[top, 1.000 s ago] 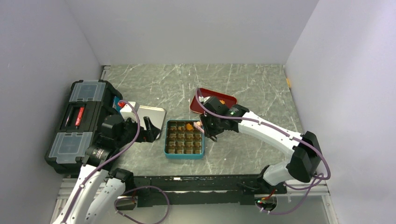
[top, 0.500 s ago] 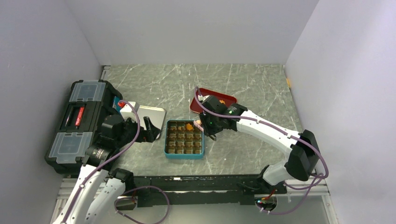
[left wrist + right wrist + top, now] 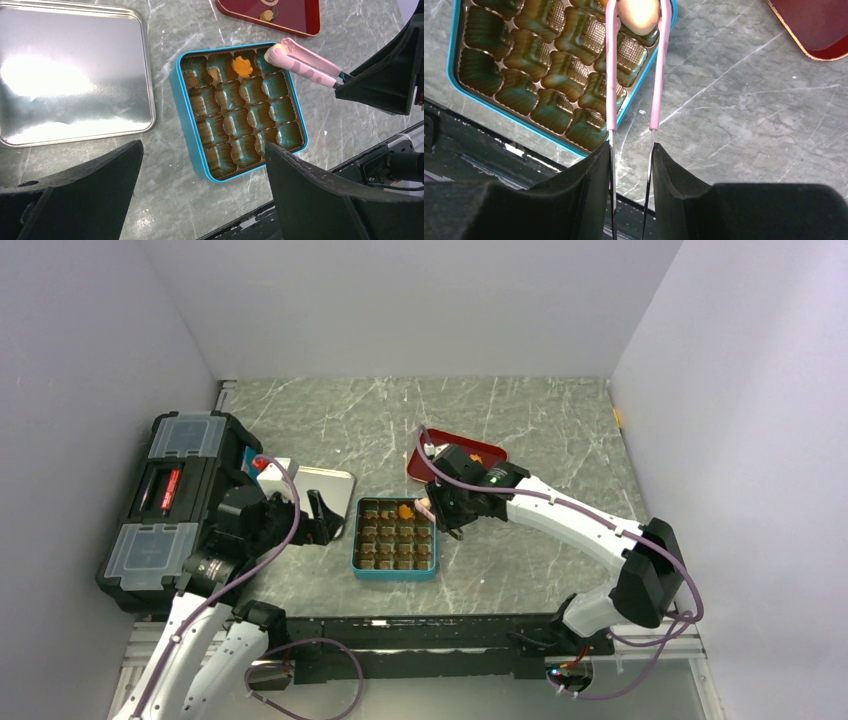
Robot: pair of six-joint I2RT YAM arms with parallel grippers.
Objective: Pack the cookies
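Observation:
A teal tin [image 3: 394, 577] with brown compartments lies mid-table. An orange flower cookie [image 3: 404, 510] sits in its far row and also shows in the left wrist view [image 3: 242, 66]. My right gripper [image 3: 452, 520] is shut on pink tongs [image 3: 611, 75]. The tongs pinch a pale cream cookie [image 3: 639, 15] over the tin's far right corner compartment [image 3: 276, 50]. My left gripper [image 3: 202, 190] is open and empty, above the table by the tin's near left side [image 3: 186, 125]. A small tan cookie [image 3: 267, 15] lies on the red tray [image 3: 295, 12].
A shiny metal lid [image 3: 70, 70] lies left of the tin. A black toolbox [image 3: 165, 505] stands at the far left. The red tray [image 3: 480, 452] is behind the tin on the right. Grey walls close in three sides.
My right arm has shifted slightly left and back with the tongs and cream cookie, over the tin's far right corner. The left arm has not moved.

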